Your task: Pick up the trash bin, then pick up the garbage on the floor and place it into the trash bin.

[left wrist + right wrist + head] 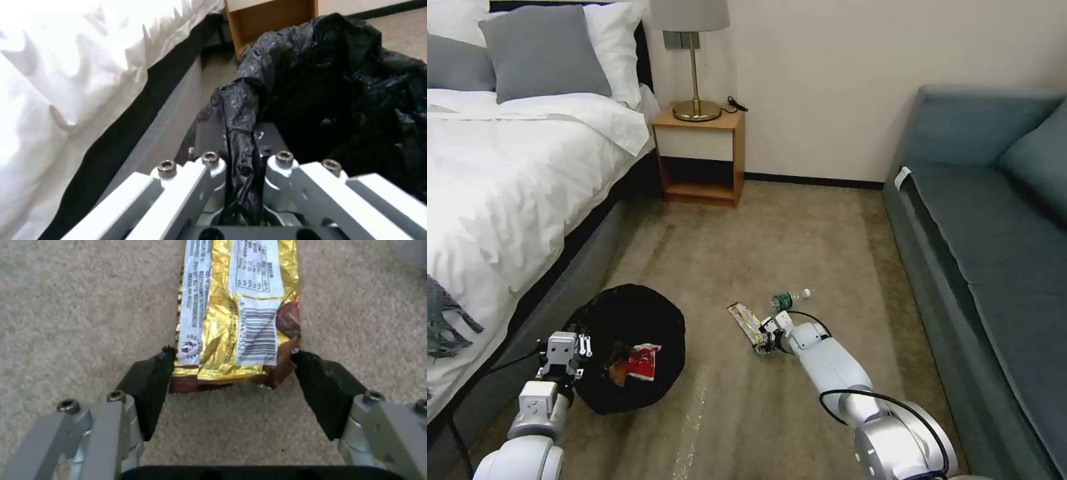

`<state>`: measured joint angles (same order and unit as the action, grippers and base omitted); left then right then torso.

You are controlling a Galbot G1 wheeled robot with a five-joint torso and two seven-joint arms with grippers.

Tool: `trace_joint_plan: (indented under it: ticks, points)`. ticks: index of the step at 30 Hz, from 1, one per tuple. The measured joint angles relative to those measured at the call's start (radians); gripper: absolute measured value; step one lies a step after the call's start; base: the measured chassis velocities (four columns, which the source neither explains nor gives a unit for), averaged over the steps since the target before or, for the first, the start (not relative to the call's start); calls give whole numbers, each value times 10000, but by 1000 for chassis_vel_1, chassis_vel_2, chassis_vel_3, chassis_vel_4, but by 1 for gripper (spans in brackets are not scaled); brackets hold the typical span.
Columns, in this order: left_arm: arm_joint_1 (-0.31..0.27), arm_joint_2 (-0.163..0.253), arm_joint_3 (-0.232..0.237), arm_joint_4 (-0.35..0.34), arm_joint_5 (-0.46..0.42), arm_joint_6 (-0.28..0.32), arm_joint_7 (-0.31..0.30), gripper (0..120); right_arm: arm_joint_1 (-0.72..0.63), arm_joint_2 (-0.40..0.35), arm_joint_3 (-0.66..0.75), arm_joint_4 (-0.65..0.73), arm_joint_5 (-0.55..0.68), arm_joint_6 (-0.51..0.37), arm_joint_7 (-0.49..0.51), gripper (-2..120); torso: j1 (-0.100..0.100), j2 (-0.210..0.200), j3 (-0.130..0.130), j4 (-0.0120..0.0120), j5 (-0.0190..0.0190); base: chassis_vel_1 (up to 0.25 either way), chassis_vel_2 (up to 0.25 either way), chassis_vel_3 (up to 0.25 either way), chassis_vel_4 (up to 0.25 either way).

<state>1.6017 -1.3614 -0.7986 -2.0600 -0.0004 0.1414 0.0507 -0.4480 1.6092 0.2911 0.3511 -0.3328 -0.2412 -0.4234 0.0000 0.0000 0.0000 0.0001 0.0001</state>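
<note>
Already done: left claw (242, 173) pinches the trash bin (627, 347) rim; red-and-white wrapper (644, 363) inside.
Remaining: right claw (231, 373), spread, straddles the yellow snack wrapper (236, 306); bottle (787, 299) on the floor (800, 227).

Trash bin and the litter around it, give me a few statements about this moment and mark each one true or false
1. The left gripper is clamped on the trash bin at its black bag rim. True.
2. The bin is empty. False: a red-and-white wrapper lies inside.
3. The right gripper is open, straddling the end of the yellow snack wrapper on the floor. True.
4. The clear bottle stands on the nightstand. False: it lies on the carpet.
</note>
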Motion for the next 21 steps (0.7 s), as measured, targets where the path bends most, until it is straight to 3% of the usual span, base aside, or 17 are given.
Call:
trace_joint_plan:
  ticks: [10,21]
  points:
    - [-11,4,14,45,8,-24,6,5,20,-10,76,-78,-108,74,31,65,0,0,0,1,-1,0,0,0,0]
    - [-46,161,-352,155,-68,-44,43,5,1,-32,110,-99,-173,126,25,51,0,1,-1,0,-2,0,0,0,0]
